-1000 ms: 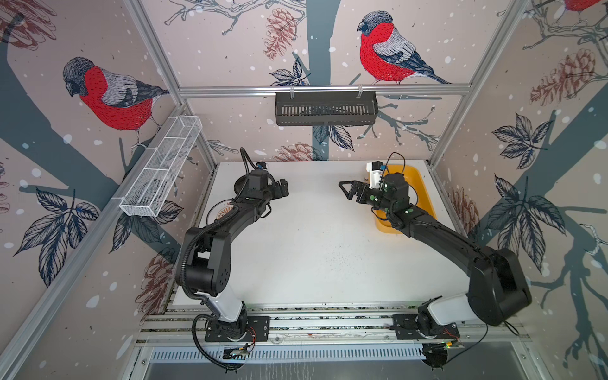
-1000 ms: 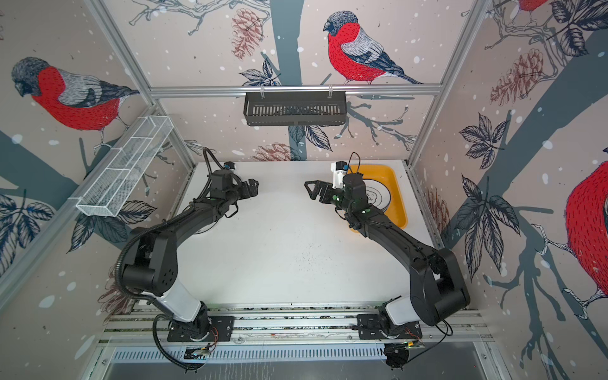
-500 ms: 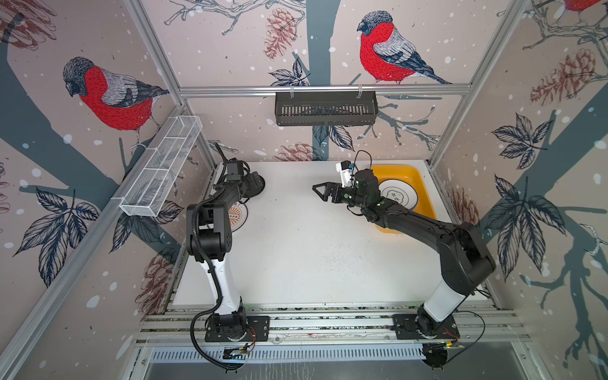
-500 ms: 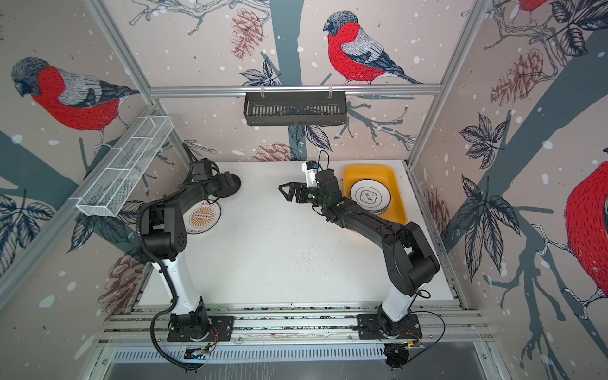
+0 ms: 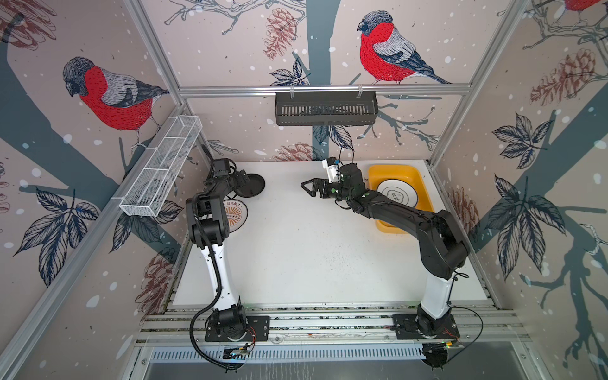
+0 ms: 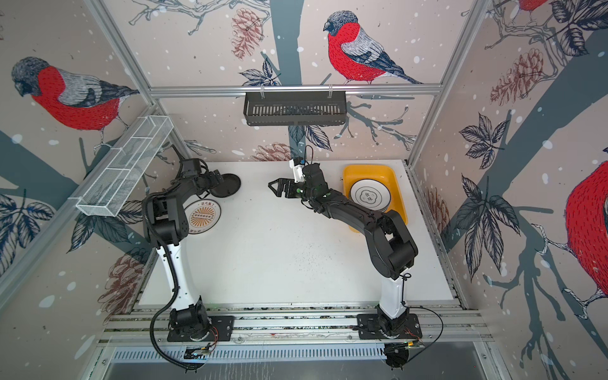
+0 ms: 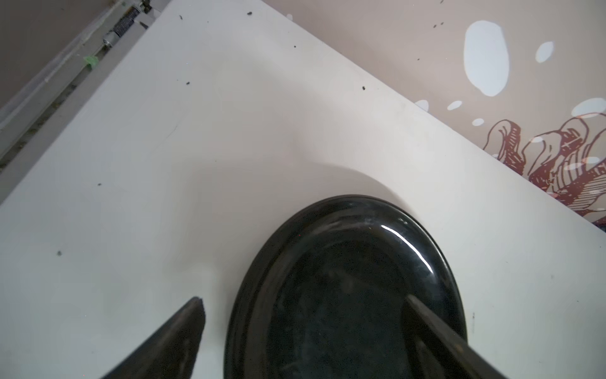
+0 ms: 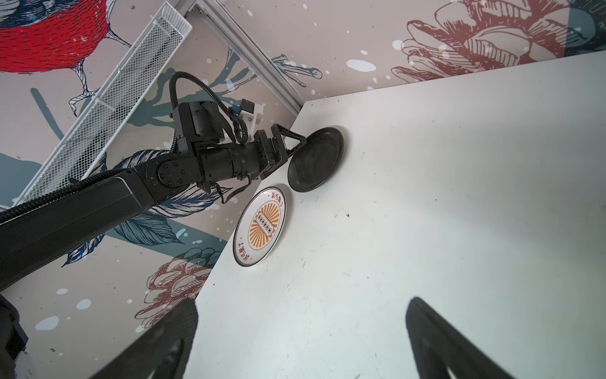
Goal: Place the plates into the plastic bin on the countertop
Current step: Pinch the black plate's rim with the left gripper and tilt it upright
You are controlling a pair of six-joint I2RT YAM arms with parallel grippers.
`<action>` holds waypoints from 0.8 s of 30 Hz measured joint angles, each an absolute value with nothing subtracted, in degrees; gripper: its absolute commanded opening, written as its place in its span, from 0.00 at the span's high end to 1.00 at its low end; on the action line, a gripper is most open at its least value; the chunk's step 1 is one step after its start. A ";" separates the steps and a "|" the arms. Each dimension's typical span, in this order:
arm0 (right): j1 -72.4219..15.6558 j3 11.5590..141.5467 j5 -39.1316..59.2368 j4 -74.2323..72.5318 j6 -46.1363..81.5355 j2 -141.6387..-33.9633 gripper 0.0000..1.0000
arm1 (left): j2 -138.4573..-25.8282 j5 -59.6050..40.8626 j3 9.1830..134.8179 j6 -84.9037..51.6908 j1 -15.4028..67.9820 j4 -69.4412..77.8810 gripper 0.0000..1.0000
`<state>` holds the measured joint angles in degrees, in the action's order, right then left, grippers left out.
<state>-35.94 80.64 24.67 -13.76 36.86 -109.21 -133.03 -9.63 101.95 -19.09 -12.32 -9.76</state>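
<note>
**Plates, bin and tools on the white surface**

The white, dark-specked surface [image 5: 296, 246] [image 6: 279, 246] fills the floor of the enclosure in both top views. At its far right corner lies the plastic bin [image 5: 394, 169] [image 6: 368, 168], a shallow yellow-orange rectangular tray with rounded corners. Inside it rests the emblem plate [image 5: 396, 196] [image 6: 367, 196], round, white, dark-rimmed, with a black cloud-shaped mark at its centre; the right arm crosses over the near end of the bin.

Along the left edge of the surface lies the sunburst plate [image 5: 236, 215] [image 6: 203, 215] [image 8: 260, 226], white with an orange rayed centre and reddish characters on its border, partly hidden beneath the left arm in the top views. Just beyond it, near the far left corner, sits the black plate [image 5: 253, 186] [image 6: 227, 186] [image 7: 344, 288] [image 8: 316, 159], smaller, glossy and plain, close to the sunburst plate.

The left tool [image 7: 301, 298] [image 8: 296, 146] is spread across the near rim of the black plate, one finger over the plate's well and one outside it, above the bare surface. The right tool [image 5: 307, 188] [image 6: 274, 189] [image 8: 301, 302] hangs over the middle of the far surface, fingers spread wide and holding nothing, pointing toward the two plates on the left.
</note>
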 measured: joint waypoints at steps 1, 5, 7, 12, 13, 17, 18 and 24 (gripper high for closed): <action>-35.94 81.32 24.51 -13.39 36.71 -109.69 0.00 | -133.75 -10.24 102.37 -19.16 -12.60 -9.78 0.09; -35.92 83.18 23.90 -12.03 36.21 -111.55 0.00 | -135.55 -12.34 103.79 -19.29 -13.21 -10.00 0.12; -35.92 83.57 23.86 -11.73 36.21 -112.12 0.00 | -136.03 -13.56 104.14 -19.27 -13.21 -9.41 0.12; -35.55 84.01 23.55 -10.76 36.32 -112.75 0.00 | -137.19 -16.51 104.62 -19.07 -13.37 -7.20 0.20; -35.42 84.01 23.46 -10.72 36.36 -112.81 0.00 | -137.40 -16.97 104.71 -19.07 -13.39 -6.74 0.23; -34.79 83.96 23.03 -10.41 37.39 -112.90 0.00 | -137.80 -19.64 104.55 -19.05 -13.45 -5.91 0.34; -34.63 83.88 22.96 -10.44 37.41 -112.90 0.00 | -137.80 -20.40 104.25 -19.03 -13.45 -5.61 0.36; -34.00 82.50 22.28 -10.57 37.87 -112.81 0.00 | -136.66 -24.45 100.68 -18.48 -13.43 -3.07 0.48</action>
